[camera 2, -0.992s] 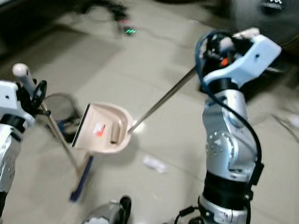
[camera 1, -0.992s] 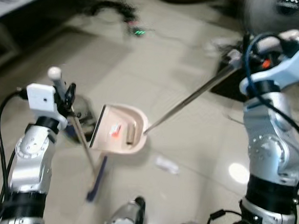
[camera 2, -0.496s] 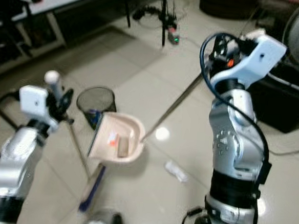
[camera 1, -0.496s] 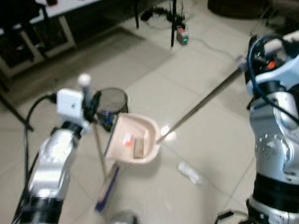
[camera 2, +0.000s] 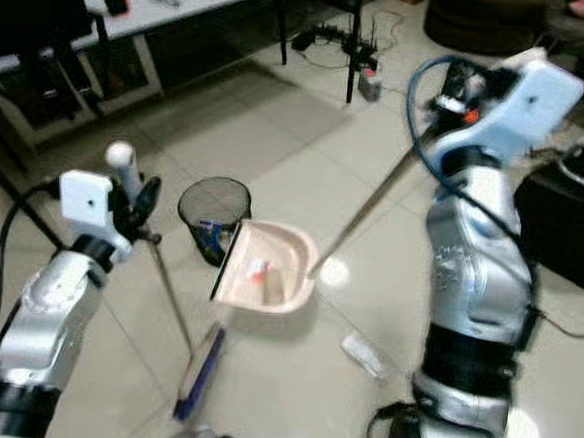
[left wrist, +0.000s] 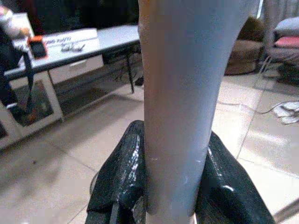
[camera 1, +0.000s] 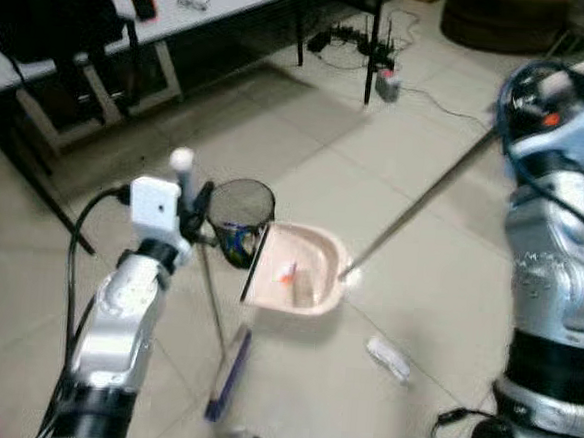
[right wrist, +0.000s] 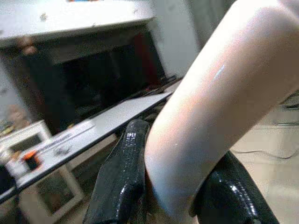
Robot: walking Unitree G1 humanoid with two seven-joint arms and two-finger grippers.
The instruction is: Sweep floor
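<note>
Dustpan [camera 2: 266, 269] hangs over floor beside bin [camera 2: 213, 212], litter inside; likely heading to tip. Right gripper [right wrist: 173, 186] jaws clamped on its handle [camera 2: 365, 211]. Left gripper [left wrist: 173, 182] jaws clamped on broom pole [camera 2: 171, 298], head on floor.

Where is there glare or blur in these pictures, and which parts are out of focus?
Right eye view: a bright glare spot on the floor tile beside the dustpan. Left wrist view: the broom handle looks large and soft. Right wrist view: the dustpan handle is blurred, with a sheen.

The two bits in the dustpan [camera 2: 268, 273] are too small to identify.
</note>
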